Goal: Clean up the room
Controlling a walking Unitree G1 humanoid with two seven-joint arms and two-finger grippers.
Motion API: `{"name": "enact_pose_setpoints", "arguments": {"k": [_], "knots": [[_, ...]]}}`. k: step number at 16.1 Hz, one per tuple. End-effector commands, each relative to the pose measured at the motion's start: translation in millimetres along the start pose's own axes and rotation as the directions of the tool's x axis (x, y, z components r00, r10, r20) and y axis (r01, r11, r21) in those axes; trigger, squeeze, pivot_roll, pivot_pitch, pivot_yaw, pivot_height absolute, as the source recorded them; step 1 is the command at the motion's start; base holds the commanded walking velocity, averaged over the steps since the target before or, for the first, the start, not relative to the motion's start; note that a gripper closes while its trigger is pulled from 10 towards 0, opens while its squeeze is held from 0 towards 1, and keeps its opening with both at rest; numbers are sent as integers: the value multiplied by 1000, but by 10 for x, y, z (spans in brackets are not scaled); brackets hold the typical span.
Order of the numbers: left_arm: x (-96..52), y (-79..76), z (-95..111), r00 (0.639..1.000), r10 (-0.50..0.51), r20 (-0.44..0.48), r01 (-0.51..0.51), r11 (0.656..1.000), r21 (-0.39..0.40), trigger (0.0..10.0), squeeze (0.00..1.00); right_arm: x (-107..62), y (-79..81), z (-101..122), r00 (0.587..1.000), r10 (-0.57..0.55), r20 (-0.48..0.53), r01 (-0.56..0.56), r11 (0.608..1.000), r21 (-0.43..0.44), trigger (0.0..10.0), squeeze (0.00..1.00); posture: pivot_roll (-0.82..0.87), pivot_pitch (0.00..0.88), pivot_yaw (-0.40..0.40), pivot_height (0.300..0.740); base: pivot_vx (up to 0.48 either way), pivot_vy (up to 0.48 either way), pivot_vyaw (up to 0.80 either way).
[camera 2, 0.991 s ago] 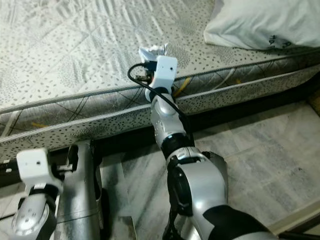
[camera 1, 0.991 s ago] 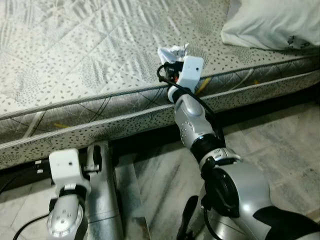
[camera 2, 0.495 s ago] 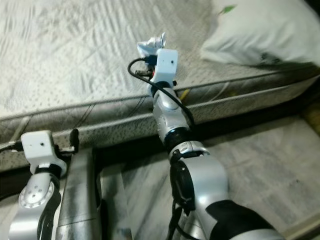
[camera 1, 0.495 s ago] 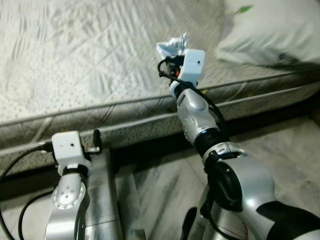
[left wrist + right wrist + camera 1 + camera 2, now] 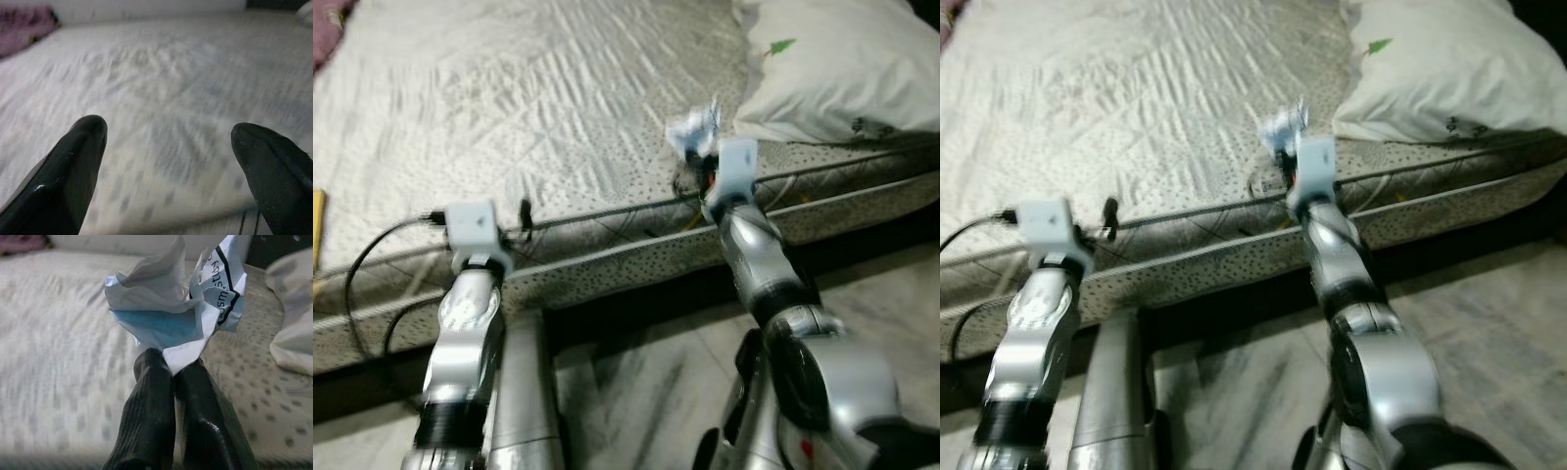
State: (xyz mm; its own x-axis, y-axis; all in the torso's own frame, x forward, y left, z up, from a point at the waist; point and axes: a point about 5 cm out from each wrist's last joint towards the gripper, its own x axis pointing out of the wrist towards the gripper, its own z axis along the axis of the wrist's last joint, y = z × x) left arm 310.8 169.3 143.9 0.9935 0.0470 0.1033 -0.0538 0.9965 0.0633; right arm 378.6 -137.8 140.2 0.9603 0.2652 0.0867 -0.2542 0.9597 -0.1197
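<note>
A crumpled white and blue paper wrapper [image 5: 176,313] with black print is pinched between the fingers of my right gripper [image 5: 173,374], which is shut on it. In the eye views the wrapper [image 5: 693,127] is held above the mattress edge, close to the white pillow [image 5: 842,64]. My left gripper [image 5: 168,142] is open, its two black fingertips [image 5: 80,147] spread wide with nothing between them, pointing over the quilted mattress [image 5: 161,88]. The left arm [image 5: 470,294] is raised at the mattress edge.
The patterned mattress [image 5: 509,108] spans the view, its side running diagonally. A white pillow lies at the far right of the bed. A purple cloth [image 5: 24,22] sits at the far end. A yellow object [image 5: 317,225] shows at the left edge. Marble floor [image 5: 646,372] lies below.
The camera has shifted and the picture is blurred. My left arm has risen to the mattress edge. The right gripper still holds the wrapper, now nearer the pillow.
</note>
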Motion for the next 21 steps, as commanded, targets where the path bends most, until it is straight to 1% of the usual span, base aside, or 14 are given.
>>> {"name": "enact_pose_setpoints", "arguments": {"k": [1, 2, 4, 5, 7, 8, 9, 10, 11, 12, 14, 16, 18, 21], "knots": [[20, -35, -1, 1000, -25, 19, 25, 1000, 11, 10000, 0, -76, -34, -38, 1000, 9, 5, -9, 999, -35, 0, 0, 51, 0, 55, 402, 0, 0, 0], [21, -77, 30, 998, -39, 43, 39, 999, 12, 10000, 0, -187, -62, -119, 1000, -12, -1, 12, 1000, -22, 0, 0, 43, 0, 58, 402, 0, 0, 0], [-10, -105, 62, 997, -40, 73, 40, 999, 2, 10000, 0, -456, -128, -218, 989, -147, 5, 146, 988, 54, 0, 0, 32, 0, 47, 402, 0, 0, 0], [-20, -103, 60, 996, -38, 75, 38, 999, 3, 10000, 0, -492, -135, -229, 986, -165, 4, 165, 984, 62, 0, 0, 32, 0, 45, 402, 0, 0, 0], [-65, -83, 6, 997, -30, 68, 31, 1000, -6, 10000, 0, -660, -187, -217, 964, -265, 40, 261, 962, 74, 0, 0, 19, 0, 46, 402, 0, 0, 0], [-149, -59, -82, 999, -24, 48, 23, 1000, 12, 10000, 0, -770, -204, -171, 940, -335, 64, 331, 941, 75, 0, 0, 4, 0, 61, 402, 0, 0, 0], [-214, -39, -115, 999, -17, 41, 17, 1000, 18, 10000, 0, -821, -126, -123, 948, -308, 82, 304, 951, 64, 0, 0, 7, 0, 67, 402, 0, 0, 0], [-262, -28, -139, 999, -18, 30, 17, 1000, 20, 10000, 0, -847, -61, -95, 956, -281, 87, 278, 959, 52, 627, 0, 9, 0, 66, 402, 0, 0, 0], [-339, -6, -171, 1000, -20, 16, 19, 1000, 23, 10000, 0, -866, 30, -64, 964, -249, 89, 245, 968, 53, 2471, 0, 13, 0, 57, 402, 0, 0, 0], [-415, 14, -213, 1000, -21, -1, 21, 999, 27, 10000, 0, -875, 109, -32, 972, -219, 82, 214, 975, 63, 10000, 0, 15, 0, 53, 402, 0, 0, 0], [-497, 17, -287, 999, -18, -33, 19, 1000, 15, 10000, 0, -875, 194, -25, 979, -192, 62, 187, 979, 75, 10000, 0, 10, 0, 49, 402, 0, 0, 0], [-480, -38, -316, 998, -37, -41, 37, 999, 13, 10000, 0, -931, 214, -30, 979, -199, 42, 194, 977, 86, 10000, 0, 8, 0, 47, 402, 0, 0, 0], [-456, -81, -267, 998, -46, -36, 46, 999, 1, 10000, 0, -952, 261, 37, 981, -187, 40, 182, 978, 104, 10000, 0, 5, 0, 55, 402, 0, 0, 0], [-488, -111, -288, 996, -76, -57, 75, 997, -15, 10000, 0, -993, 310, 19, 980, -200, 8, 196, 968, 159, 10000, 0, 1, 0, 63, 402, 0, 0, 0]]}}
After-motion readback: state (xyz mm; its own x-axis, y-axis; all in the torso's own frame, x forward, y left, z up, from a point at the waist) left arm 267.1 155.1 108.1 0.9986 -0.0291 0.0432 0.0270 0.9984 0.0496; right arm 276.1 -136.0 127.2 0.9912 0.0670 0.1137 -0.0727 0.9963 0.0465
